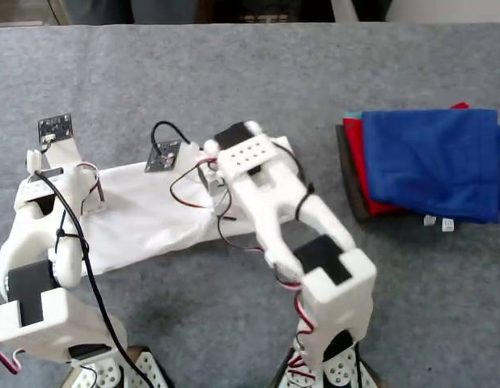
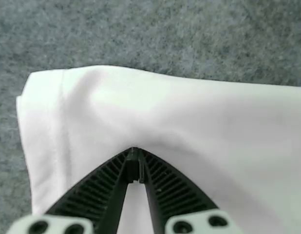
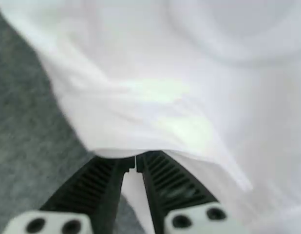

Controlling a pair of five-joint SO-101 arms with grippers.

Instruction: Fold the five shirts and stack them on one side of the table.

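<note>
A white shirt [image 1: 145,220] lies as a long folded band across the left and middle of the grey table. My left gripper [image 2: 134,168] is shut on the white shirt [image 2: 179,122] near its left end, where a hemmed corner shows. At the band's right end, my right gripper [image 3: 136,165] is shut on the shirt's [image 3: 189,87] edge, and the cloth drapes over the fingertips. A stack of folded shirts [image 1: 432,162] sits at the right side, blue on top, with red, teal and dark ones below.
The grey felt table [image 1: 234,73] is bare behind the white shirt and between it and the stack. Both arms' bases stand at the near edge, with loose cables over the shirt's middle.
</note>
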